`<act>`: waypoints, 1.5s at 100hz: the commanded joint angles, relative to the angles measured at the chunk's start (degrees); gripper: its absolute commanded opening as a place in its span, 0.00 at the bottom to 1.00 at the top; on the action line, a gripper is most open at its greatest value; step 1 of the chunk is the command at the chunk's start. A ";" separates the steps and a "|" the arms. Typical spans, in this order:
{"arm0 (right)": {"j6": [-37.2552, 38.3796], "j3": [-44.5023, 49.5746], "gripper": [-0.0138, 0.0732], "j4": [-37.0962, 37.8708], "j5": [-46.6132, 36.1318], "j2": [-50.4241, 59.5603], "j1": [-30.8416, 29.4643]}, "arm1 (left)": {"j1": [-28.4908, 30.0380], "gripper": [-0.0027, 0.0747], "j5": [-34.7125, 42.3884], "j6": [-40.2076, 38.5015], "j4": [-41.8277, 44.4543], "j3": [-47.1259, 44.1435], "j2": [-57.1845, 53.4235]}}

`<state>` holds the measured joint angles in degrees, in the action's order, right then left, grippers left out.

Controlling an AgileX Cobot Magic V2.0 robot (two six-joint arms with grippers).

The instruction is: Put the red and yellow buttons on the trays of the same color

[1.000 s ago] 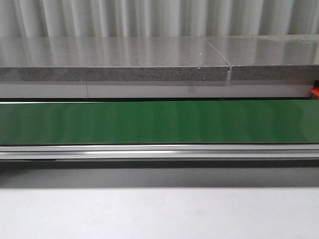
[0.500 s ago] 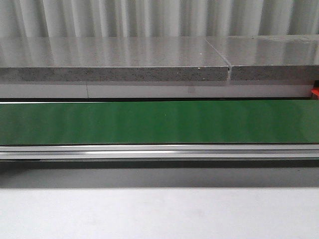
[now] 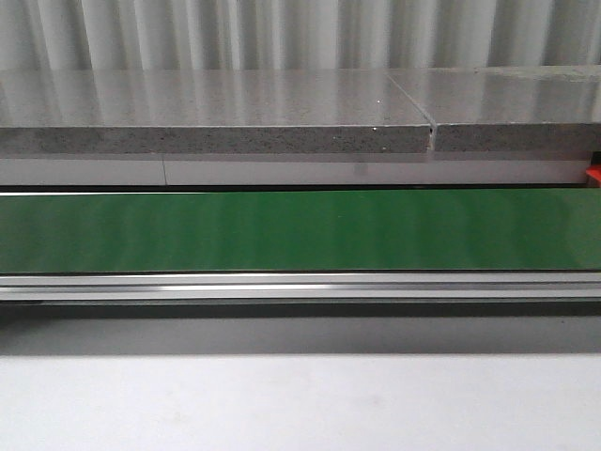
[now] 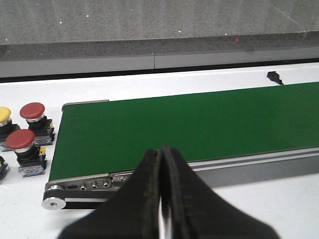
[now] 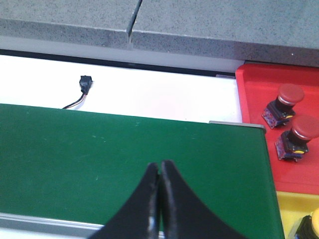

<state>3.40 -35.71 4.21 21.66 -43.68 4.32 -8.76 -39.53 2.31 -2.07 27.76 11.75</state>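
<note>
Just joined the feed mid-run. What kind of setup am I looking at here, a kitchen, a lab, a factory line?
Most likely a mock factory sorting station. A green conveyor belt runs across a white table, industrial push buttons wait by its end, and a red tray already holds two red buttons.

Honestly a lot is chopped off here. In the left wrist view, the yellow-capped push button [image 4: 4,115] is sliced by the frame edge, and below it another small button block [image 4: 2,167] shows just a sliver, cap colour impossible to tell. The green conveyor belt [image 4: 189,127] runs out of frame on one side. Over on the right wrist camera, the yellow plastic tray [image 5: 299,211] only pokes in at the corner, and the yellow-topped button [image 5: 311,226] on it is mostly cut away. The red plastic tray [image 5: 279,114] also runs past the edge. From the front, just a tiny orange-red scrap [image 3: 593,176] peeks in; can't tell what it is.
</note>
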 commanded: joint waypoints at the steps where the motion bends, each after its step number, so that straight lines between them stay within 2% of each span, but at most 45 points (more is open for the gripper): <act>1: -0.32 -1.96 0.05 0.80 -3.48 0.54 0.06 | -0.35 0.01 4.36 -0.07 -0.74 1.50 0.64; 113: -0.32 -1.96 0.05 0.80 -3.48 0.54 0.06 | -0.35 0.02 3.88 -0.07 -0.96 1.50 0.64; 120: -0.32 -1.96 0.05 0.80 -3.48 0.54 0.06 | -0.35 0.09 3.88 -0.07 -0.96 1.50 0.64; 131: -0.32 -1.96 0.05 0.80 -3.48 0.54 0.06 | -0.35 0.30 3.88 -0.07 -1.09 1.50 0.64; 144: -0.32 -1.96 0.05 0.80 -3.48 0.54 0.06 | -0.35 0.71 3.99 -0.07 -1.09 1.50 0.64; 150: -0.32 -1.96 0.05 0.80 -3.48 0.54 0.06 | -0.35 0.83 4.28 -0.07 -1.09 1.50 0.64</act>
<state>3.40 -35.71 4.21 21.88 -43.68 4.32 -8.76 -39.71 2.31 -2.30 27.76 11.75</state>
